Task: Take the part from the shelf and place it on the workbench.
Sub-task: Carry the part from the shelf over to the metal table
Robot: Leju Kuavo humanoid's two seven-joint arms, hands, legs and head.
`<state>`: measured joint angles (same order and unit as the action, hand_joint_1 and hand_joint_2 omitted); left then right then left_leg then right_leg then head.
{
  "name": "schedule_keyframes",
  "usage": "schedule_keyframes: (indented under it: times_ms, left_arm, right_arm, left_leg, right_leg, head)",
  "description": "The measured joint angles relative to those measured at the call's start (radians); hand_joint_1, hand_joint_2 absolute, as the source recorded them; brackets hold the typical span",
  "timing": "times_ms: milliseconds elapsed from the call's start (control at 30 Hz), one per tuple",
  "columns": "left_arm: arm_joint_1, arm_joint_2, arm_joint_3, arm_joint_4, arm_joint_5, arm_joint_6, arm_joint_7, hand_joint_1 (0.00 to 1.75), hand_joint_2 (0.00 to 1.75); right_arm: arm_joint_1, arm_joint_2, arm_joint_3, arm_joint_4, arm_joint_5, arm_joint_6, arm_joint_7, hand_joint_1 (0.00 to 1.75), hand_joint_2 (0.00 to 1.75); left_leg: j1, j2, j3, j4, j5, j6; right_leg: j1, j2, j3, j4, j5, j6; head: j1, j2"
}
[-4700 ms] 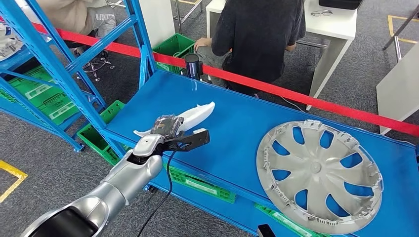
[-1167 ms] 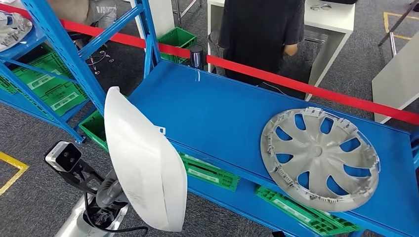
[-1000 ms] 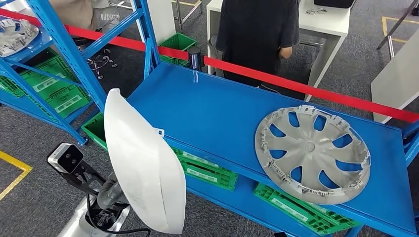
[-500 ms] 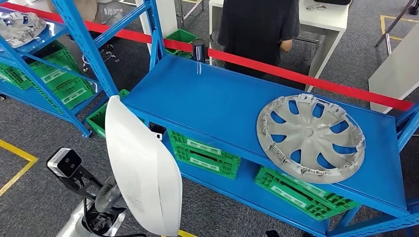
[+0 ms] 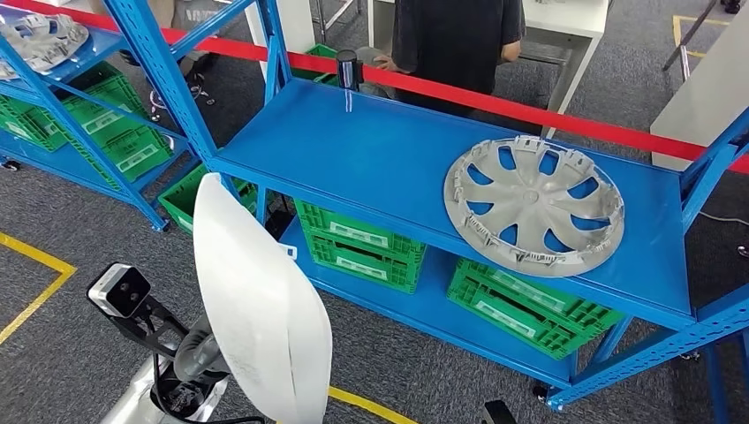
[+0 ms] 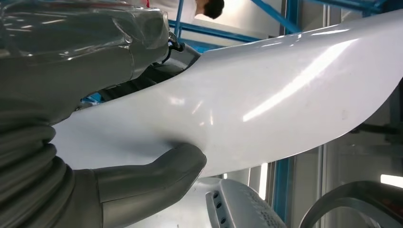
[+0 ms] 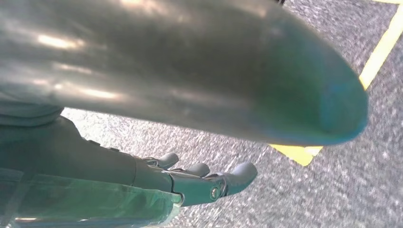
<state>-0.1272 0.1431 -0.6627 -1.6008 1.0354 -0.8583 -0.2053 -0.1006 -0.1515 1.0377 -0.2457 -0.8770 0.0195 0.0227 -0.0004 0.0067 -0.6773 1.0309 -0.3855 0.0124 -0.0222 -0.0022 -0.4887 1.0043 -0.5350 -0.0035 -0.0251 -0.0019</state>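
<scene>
The part is a long, curved white panel (image 5: 261, 309). It stands upright close in front of me at the lower left of the head view, clear of the blue shelf top (image 5: 380, 150). My left hand (image 6: 90, 85) grips it: the thumb (image 6: 161, 166) presses on its glossy face (image 6: 285, 104) and the fingers lie behind it. My right hand (image 7: 199, 180) hangs over grey floor, fingers apart from the thumb and holding nothing.
A grey wheel cover (image 5: 534, 203) lies on the shelf's right half, and a black cylinder (image 5: 349, 69) stands at its back edge. Green crates (image 5: 358, 243) fill the lower tier. Red tape (image 5: 530, 110) and a person (image 5: 450, 35) are behind; another blue rack (image 5: 53, 97) stands left.
The camera has backed away: the shelf sits farther off and its lower tier shows. Earlier my left hand lay on the part on the shelf; now it holds it upright by my body.
</scene>
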Motion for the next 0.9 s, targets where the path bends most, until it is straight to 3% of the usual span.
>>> schedule_keyframes:
  times_ms: [100,133,167,200,233,300,367,433,500,533,600,633,667,700,733,767,800,867,900]
  left_arm:
    - [0.006,0.007,-0.005,0.000,0.000,-0.006,-0.006,1.75,1.75]
    - [0.010,0.010,-0.006,0.000,0.000,-0.007,-0.008,1.75,1.75]
    - [0.014,0.013,-0.007,0.000,0.000,-0.008,-0.010,1.75,1.75]
    - [0.017,0.015,-0.008,0.000,0.000,-0.010,-0.012,1.75,1.75]
    - [0.020,0.017,-0.008,0.000,0.000,-0.012,-0.014,1.75,1.75]
    - [0.022,0.019,-0.008,-0.002,0.000,-0.014,-0.016,1.75,1.75]
    - [0.022,0.020,-0.007,-0.006,0.000,-0.016,-0.018,1.75,1.75]
    - [0.023,0.021,-0.007,-0.009,0.000,-0.016,-0.019,1.75,1.75]
    - [0.022,0.022,-0.007,-0.010,0.000,-0.017,-0.019,1.75,1.75]
    - [0.022,0.022,-0.007,-0.011,0.000,-0.018,-0.019,1.75,1.75]
    - [0.024,0.021,-0.008,-0.011,0.000,-0.018,-0.019,1.75,1.75]
    - [0.025,0.021,-0.008,-0.011,-0.001,-0.019,-0.019,1.75,1.75]
    - [0.026,0.021,-0.009,-0.011,-0.001,-0.019,-0.019,1.75,1.75]
    - [0.026,0.021,-0.010,-0.011,-0.002,-0.019,-0.019,1.75,1.75]
    - [0.027,0.021,-0.010,-0.011,-0.002,-0.019,-0.020,1.75,1.75]
    - [0.027,0.021,-0.009,-0.011,-0.005,-0.019,-0.023,1.75,1.75]
    - [0.027,0.021,-0.008,-0.012,-0.009,-0.019,-0.029,1.75,1.75]
    - [0.027,0.021,-0.004,-0.012,-0.021,-0.019,-0.044,1.75,1.75]
    - [0.027,0.021,-0.002,-0.012,-0.026,-0.018,-0.051,1.75,1.75]
  right_arm:
    - [0.004,-0.009,-0.004,-0.003,0.000,0.000,-0.004,0.00,0.00]
    - [0.008,-0.011,-0.005,-0.004,0.000,0.000,-0.006,0.00,0.00]
    - [0.012,-0.013,-0.006,-0.006,0.000,-0.001,-0.007,0.00,0.00]
    - [0.015,-0.014,-0.006,-0.008,0.000,-0.001,-0.008,0.00,0.00]
    - [0.019,-0.015,-0.007,-0.011,0.000,-0.002,-0.010,0.00,0.00]
    - [0.022,-0.013,-0.007,-0.019,0.000,-0.004,-0.012,0.00,0.00]
    - [0.023,-0.011,-0.008,-0.027,0.000,-0.005,-0.014,0.00,0.00]
    - [0.025,-0.013,-0.009,-0.031,0.000,-0.005,-0.014,0.00,0.00]
    - [0.028,-0.014,-0.009,-0.033,0.000,-0.005,-0.014,0.00,0.00]
    - [0.029,-0.014,-0.009,-0.034,0.000,-0.005,-0.014,0.00,0.00]
    - [0.029,-0.016,-0.010,-0.036,0.000,-0.005,-0.014,0.00,0.00]
    - [0.029,-0.017,-0.010,-0.037,0.000,-0.006,-0.014,0.00,0.00]
    - [0.029,-0.019,-0.010,-0.037,0.000,-0.006,-0.014,0.00,0.00]
    - [0.030,-0.021,-0.011,-0.037,0.000,-0.006,-0.014,0.00,0.00]
    - [0.029,-0.022,-0.011,-0.037,0.001,-0.006,-0.014,0.00,0.00]
    - [0.029,-0.023,-0.011,-0.037,0.002,-0.006,-0.014,0.00,0.00]
    - [0.028,-0.023,-0.011,-0.039,0.005,-0.006,-0.014,0.00,0.00]
    - [0.024,-0.023,-0.011,-0.042,0.013,-0.006,-0.011,0.00,0.00]
    - [0.023,-0.023,-0.011,-0.044,0.017,-0.006,-0.008,0.00,0.00]
  left_leg:
    - [0.006,-0.003,-0.037,0.158,-0.147,-0.017]
    - [0.007,-0.003,-0.045,0.219,-0.175,-0.019]
    - [0.008,-0.003,-0.043,0.259,-0.181,-0.018]
    - [0.007,-0.003,-0.025,0.265,-0.166,-0.014]
    - [0.006,-0.004,0.012,0.233,-0.141,-0.005]
    - [-0.003,-0.007,0.119,0.090,-0.117,0.025]
    - [-0.013,-0.008,0.190,-0.020,-0.130,0.045]
    - [-0.021,-0.008,0.196,-0.052,-0.123,0.054]
    - [-0.020,-0.004,0.186,-0.078,-0.088,0.065]
    - [-0.017,-0.002,0.176,-0.090,-0.069,0.067]
    - [-0.013,-0.001,0.146,-0.097,-0.037,0.066]
    - [-0.012,-0.001,0.128,-0.096,-0.024,0.061]
    - [-0.011,0.000,0.109,-0.094,-0.010,0.056]
    - [-0.009,0.001,0.090,-0.091,0.002,0.051]
    - [-0.006,0.002,0.070,-0.085,0.014,0.045]
    - [-0.002,0.003,0.049,-0.075,0.023,0.038]
    - [0.000,0.003,0.028,-0.060,0.030,0.030]
    - [0.001,0.004,-0.003,-0.032,0.044,0.016]
    - [0.002,0.004,-0.010,-0.025,0.052,0.011]
  right_leg:
    - [0.002,-0.002,-0.032,0.001,0.034,-0.015]
    - [0.004,-0.003,-0.045,0.003,0.046,-0.015]
    - [0.007,-0.002,-0.060,0.004,0.056,-0.015]
    - [0.011,-0.002,-0.074,0.005,0.066,-0.015]
    - [0.016,-0.002,-0.086,0.005,0.077,-0.015]
    - [0.024,0.000,-0.105,0.005,0.096,-0.014]
    - [0.021,0.000,-0.113,0.002,0.113,-0.005]
    - [0.014,0.000,-0.117,-0.004,0.130,0.009]
    - [0.014,0.000,-0.131,0.007,0.118,0.011]
    - [0.015,0.001,-0.145,0.033,0.088,0.005]
    - [0.011,0.002,-0.181,0.143,-0.002,-0.004]
    - [0.008,0.002,-0.195,0.209,-0.034,0.000]
    - [0.003,0.002,-0.199,0.262,-0.044,0.011]
    - [-0.001,0.002,-0.190,0.287,-0.031,0.027]
    - [-0.005,0.002,-0.165,0.277,-0.005,0.045]
    - [-0.010,0.002,-0.122,0.232,0.020,0.060]
    - [-0.013,0.002,-0.067,0.159,0.022,0.068]
    - [-0.011,0.004,0.012,0.034,-0.012,0.058]
    - [-0.006,0.005,0.026,0.006,-0.031,0.048]
  head:
    - [-0.002,0.000]
    - [-0.002,0.000]
    - [-0.002,0.000]
    - [-0.003,0.000]
    - [-0.003,0.000]
    - [-0.002,0.000]
    - [-0.001,0.000]
    - [-0.001,0.000]
    - [-0.002,0.000]
    - [0.000,0.000]
    - [0.003,0.000]
    - [0.003,0.000]
    - [0.003,0.000]
    - [0.003,0.000]
    - [0.003,0.000]
    - [0.003,0.000]
    - [0.004,0.000]
    - [0.003,0.000]
    - [0.003,0.000]
